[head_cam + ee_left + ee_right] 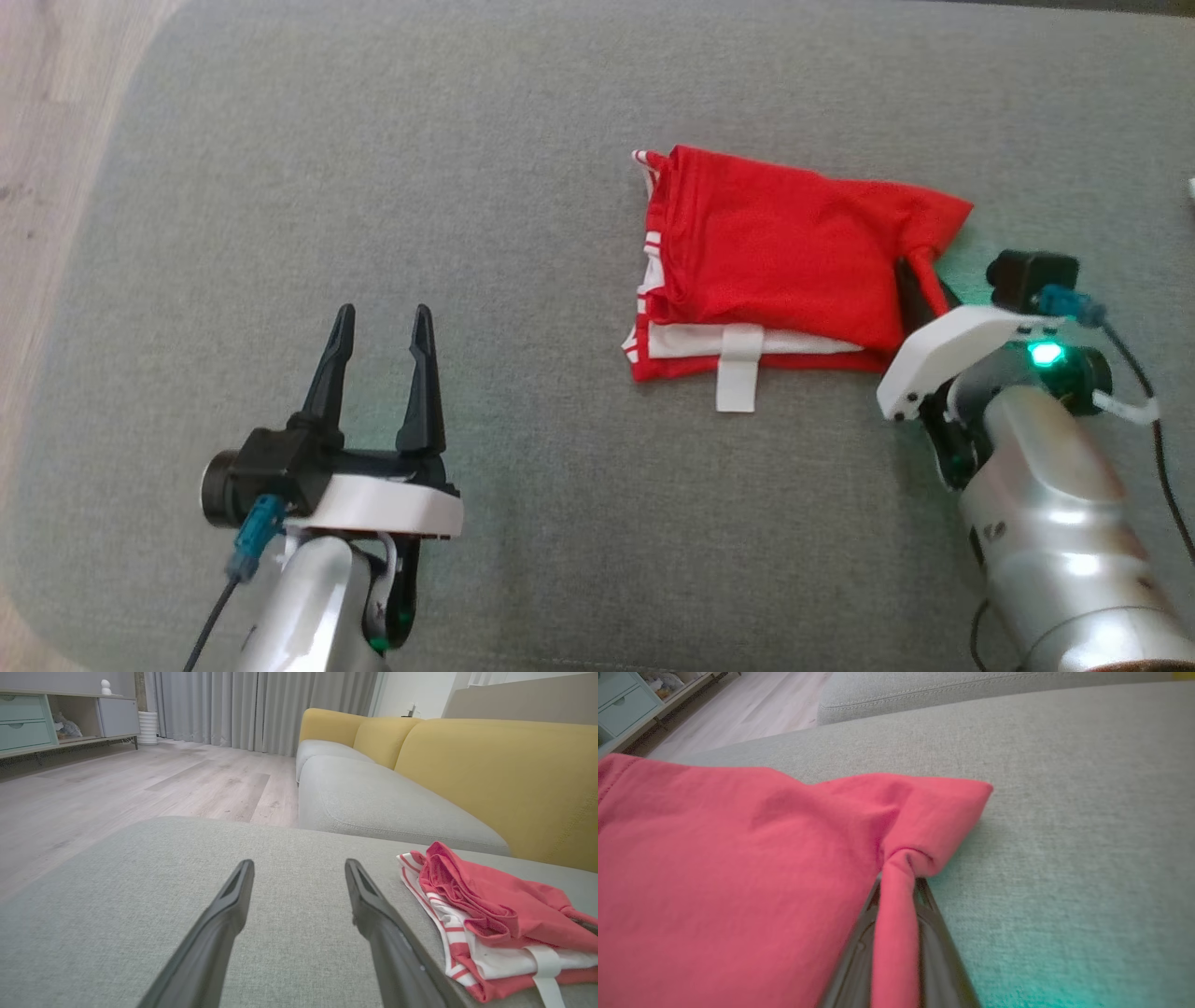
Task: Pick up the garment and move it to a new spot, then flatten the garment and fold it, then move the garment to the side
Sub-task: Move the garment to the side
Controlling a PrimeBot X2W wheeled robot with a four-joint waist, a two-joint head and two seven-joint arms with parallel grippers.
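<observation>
Currently the folded red garment (775, 261) lies right of centre on the grey cushion (467, 140), long axis running left to right across the head view. At its right edge the right gripper (899, 882) has its jaws closed on a pinched roll of red cloth, so this arm is nearer. Well apart to the left, the left gripper (383, 322) sits with jaws spread, holding nothing. Judgement: the sideways move falls to the right arm. Beyond: wood floor (140, 779), yellow sofa (490, 774), curtains (261, 704).

Matt cloth garment (775, 252) (smooth knit) on coarse-woven cushion (467, 140)
</observation>
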